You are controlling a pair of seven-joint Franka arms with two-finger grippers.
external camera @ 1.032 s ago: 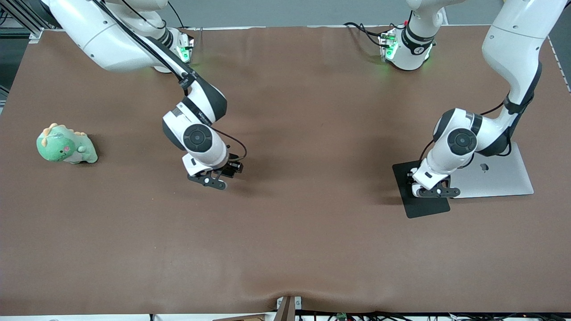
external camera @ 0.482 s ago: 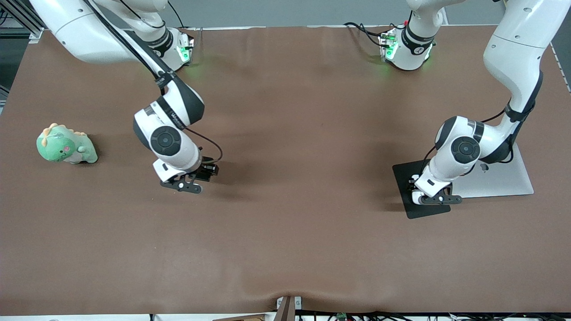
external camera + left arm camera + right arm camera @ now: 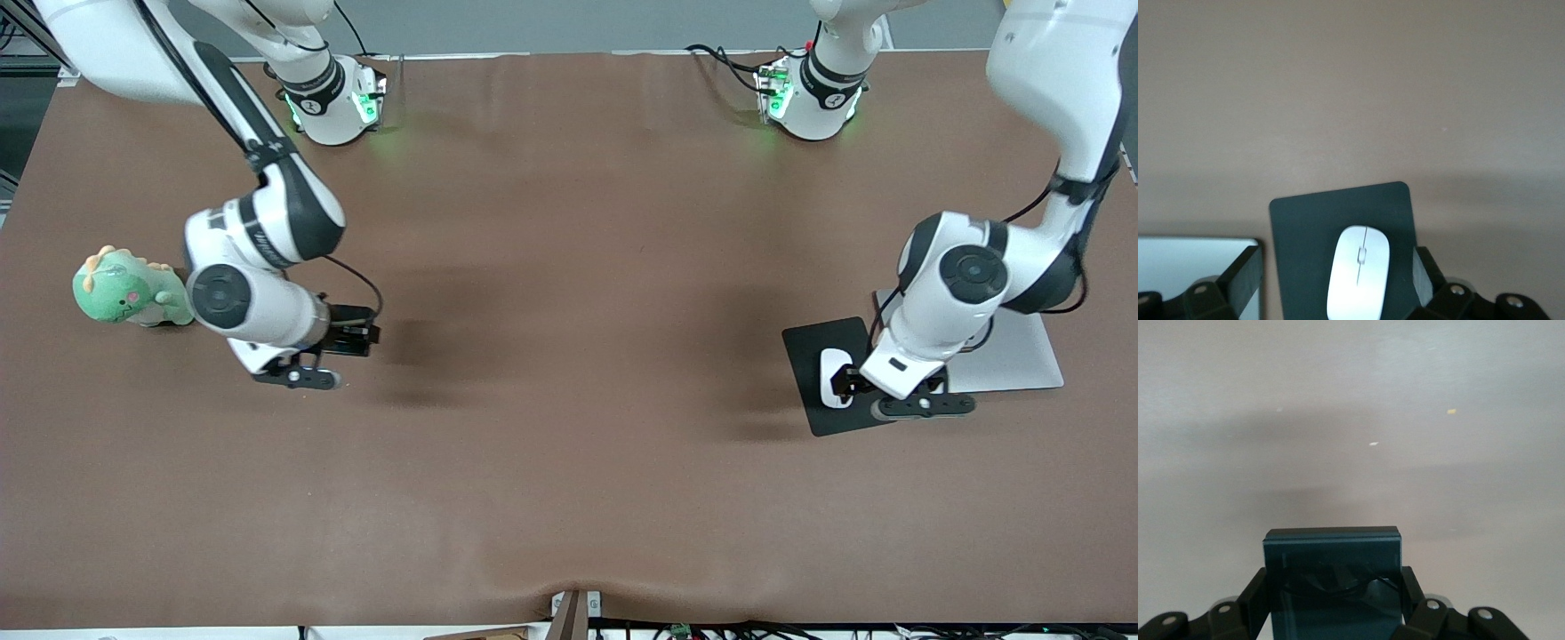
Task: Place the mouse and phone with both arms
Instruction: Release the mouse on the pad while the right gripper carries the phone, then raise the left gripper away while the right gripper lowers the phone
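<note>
Brown tabletop, two arms working. White mouse lies on a black mouse pad on the table's right part at the left arm's end, pad beside a silver laptop. Left gripper over the mouse, fingers spread, released. Right gripper clenched on the black phone, over the table beside a green dinosaur toy.

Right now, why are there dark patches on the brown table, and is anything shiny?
Front view: soft arm shadows darken the table beside each arm. Right wrist view: the phone held in the right gripper mirrors faint reflections. Left wrist view: the mouse looks evenly lit.
</note>
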